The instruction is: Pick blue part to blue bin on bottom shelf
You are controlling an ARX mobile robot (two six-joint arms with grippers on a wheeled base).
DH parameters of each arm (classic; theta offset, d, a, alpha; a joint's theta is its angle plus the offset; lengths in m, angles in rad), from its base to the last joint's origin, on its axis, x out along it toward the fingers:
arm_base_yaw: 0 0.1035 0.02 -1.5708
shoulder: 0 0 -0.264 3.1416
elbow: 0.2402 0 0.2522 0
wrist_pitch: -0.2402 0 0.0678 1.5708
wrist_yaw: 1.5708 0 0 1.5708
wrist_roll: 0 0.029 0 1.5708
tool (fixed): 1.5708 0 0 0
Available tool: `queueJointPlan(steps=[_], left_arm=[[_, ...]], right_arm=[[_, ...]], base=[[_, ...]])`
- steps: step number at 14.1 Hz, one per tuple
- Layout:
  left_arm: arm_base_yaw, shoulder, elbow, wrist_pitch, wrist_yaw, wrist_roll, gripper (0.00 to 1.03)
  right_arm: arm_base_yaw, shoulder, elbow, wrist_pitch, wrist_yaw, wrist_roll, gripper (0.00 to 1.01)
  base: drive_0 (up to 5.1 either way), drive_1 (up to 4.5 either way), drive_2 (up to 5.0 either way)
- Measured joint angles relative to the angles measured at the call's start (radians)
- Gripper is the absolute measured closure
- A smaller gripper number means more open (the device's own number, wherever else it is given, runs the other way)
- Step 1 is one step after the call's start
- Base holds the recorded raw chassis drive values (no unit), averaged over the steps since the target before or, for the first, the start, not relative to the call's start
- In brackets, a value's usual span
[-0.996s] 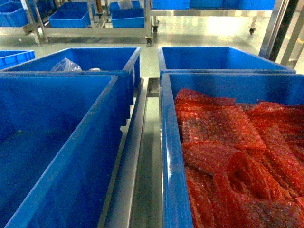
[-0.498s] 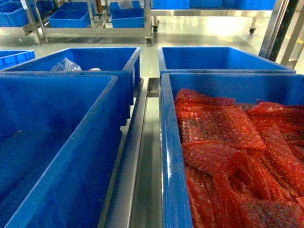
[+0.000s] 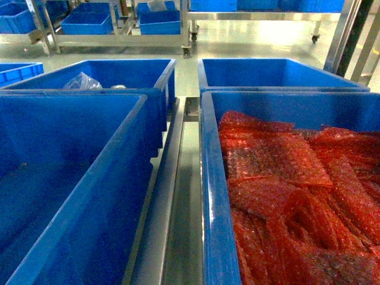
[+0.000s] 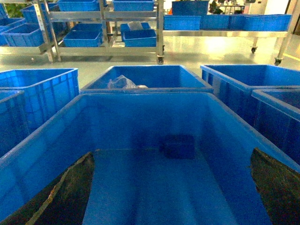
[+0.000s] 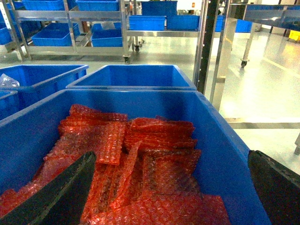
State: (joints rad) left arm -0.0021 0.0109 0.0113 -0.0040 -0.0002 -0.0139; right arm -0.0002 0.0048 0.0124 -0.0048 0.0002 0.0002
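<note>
A dark blue blocky shape, seemingly the blue part (image 4: 177,146), lies on the floor of a large blue bin (image 4: 42,140) against its far wall. My left gripper (image 4: 172,155) hangs open over this bin, short of the part, with nothing between its fingers (image 4: 70,187). My right gripper (image 5: 172,153) is open above another blue bin (image 5: 220,140) full of red bubble wrap (image 5: 154,173). Across the floor stands a steel rack whose bottom shelf (image 4: 108,47) carries small blue bins (image 4: 82,37). Neither gripper shows in the head view.
Two more blue bins (image 3: 119,74) (image 3: 273,74) stand behind the near pair; the left one holds a clear plastic bag (image 3: 82,81). A steel rail (image 3: 166,196) runs between the near bins. Steel uprights (image 5: 208,42) rise at the right.
</note>
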Motion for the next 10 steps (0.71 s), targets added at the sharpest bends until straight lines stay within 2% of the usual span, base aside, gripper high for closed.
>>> queueJointPlan(steps=[10], left_arm=[[0.0, 0.0, 0.0, 0.0, 0.0, 0.0, 0.05]], right_arm=[[0.0, 0.0, 0.0, 0.0, 0.0, 0.0, 0.03]], base=[[0.0, 0.0, 0.0]])
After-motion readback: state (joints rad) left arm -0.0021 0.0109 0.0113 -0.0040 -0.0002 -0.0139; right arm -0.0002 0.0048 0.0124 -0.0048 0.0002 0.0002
